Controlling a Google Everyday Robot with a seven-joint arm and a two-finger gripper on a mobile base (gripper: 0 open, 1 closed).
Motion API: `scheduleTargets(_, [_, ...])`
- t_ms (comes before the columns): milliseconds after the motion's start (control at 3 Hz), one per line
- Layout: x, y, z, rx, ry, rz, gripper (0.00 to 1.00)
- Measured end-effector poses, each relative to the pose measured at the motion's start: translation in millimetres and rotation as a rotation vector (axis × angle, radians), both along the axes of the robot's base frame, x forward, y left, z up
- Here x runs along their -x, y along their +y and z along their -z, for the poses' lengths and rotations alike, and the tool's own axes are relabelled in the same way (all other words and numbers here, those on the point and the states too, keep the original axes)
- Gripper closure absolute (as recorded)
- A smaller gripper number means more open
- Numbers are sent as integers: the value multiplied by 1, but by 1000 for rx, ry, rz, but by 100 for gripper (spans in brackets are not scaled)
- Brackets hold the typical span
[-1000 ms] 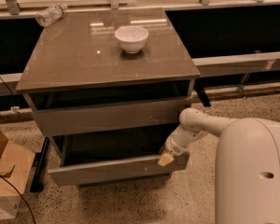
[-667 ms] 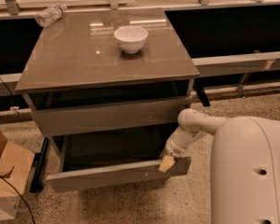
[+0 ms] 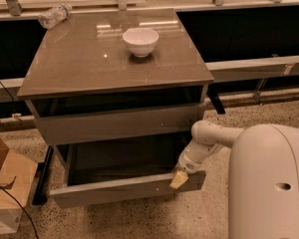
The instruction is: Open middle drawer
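The middle drawer [image 3: 114, 190] is pulled well out of the grey-brown cabinet, and its dark inside shows behind its flat glossy front. My gripper [image 3: 179, 179] is at the right end of that front, its tan tip against the top edge. The arm reaches in from my white body at the lower right. The drawer front above it [image 3: 119, 124] is closed.
A white bowl [image 3: 140, 41] stands on the cabinet top [image 3: 89, 63], and a plastic bottle [image 3: 54, 15] lies at its far left corner. A cardboard box [image 3: 7, 193] with a cable sits on the floor to the left. My white body [image 3: 269, 183] fills the lower right.
The middle drawer has slid further out toward the camera, and my gripper has moved with it.
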State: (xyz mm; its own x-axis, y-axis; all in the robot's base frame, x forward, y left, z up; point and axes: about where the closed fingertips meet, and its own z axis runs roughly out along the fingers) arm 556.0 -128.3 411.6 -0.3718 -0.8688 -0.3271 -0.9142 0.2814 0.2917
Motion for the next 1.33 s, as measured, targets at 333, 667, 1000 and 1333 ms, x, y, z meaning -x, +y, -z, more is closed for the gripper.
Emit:
scheduleTargets(333, [0, 0, 0, 0, 0, 0, 0])
scheduleTargets(667, [3, 4, 2, 21, 7, -16, 0])
scheduleTargets(1000, [19, 4, 7, 45, 43, -8, 0])
scheduleTargets(1333, [46, 3, 4, 40, 77, 12, 17])
